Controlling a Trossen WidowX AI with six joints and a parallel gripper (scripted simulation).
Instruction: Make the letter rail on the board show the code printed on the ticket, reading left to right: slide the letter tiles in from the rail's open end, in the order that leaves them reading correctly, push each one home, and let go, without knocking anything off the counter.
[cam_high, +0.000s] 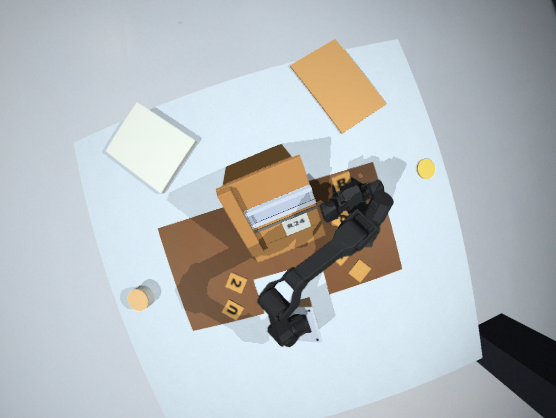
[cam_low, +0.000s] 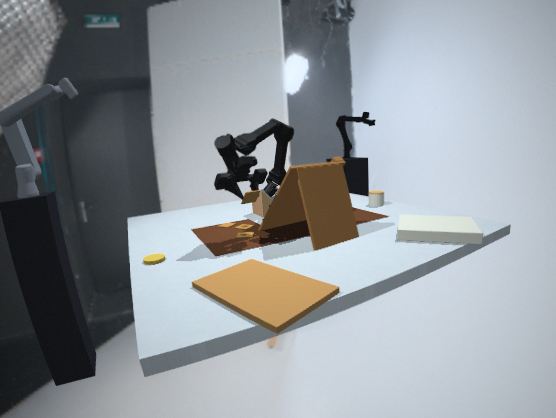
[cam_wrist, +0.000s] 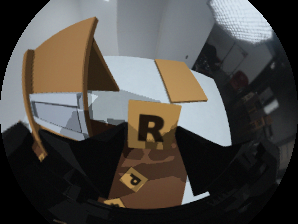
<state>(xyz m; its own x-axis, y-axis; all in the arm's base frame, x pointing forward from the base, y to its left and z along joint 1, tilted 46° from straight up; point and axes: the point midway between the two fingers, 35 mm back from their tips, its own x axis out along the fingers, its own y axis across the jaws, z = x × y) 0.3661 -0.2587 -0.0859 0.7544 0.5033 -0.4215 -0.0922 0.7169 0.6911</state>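
- Currently gripping the R tile (cam_high: 341, 181) (cam_low: 250, 197) (cam_wrist: 154, 125) in the claw (cam_high: 351, 185) (cam_low: 244, 198) (cam_wrist: 152, 128), fingers partly open and closed against the tile.
- Holding it raised beside the board (cam_high: 262, 182) (cam_low: 330, 207) (cam_wrist: 60, 70), outside the rail (cam_high: 280, 209) (cam_wrist: 56, 116), letter upright in the wrist view.
- Showing R24 on the ticket (cam_high: 297, 224), below the rail in the top view.
- Lying on the brown mat (cam_high: 175, 245) (cam_low: 220, 244) (cam_wrist: 150, 195): the 2 tile (cam_high: 236, 283) near the U tile (cam_high: 233, 310), both on the same side of the board.
- Lying across from those: the P tile (cam_wrist: 133, 179), a partly hidden tile (cam_high: 342, 260), and a plain-faced tile (cam_high: 360, 270).
- Resting farther out: the yellow disc (cam_high: 426, 168) (cam_low: 154, 259) and the orange panel (cam_high: 339, 86) (cam_low: 265, 292) (cam_wrist: 181, 80).
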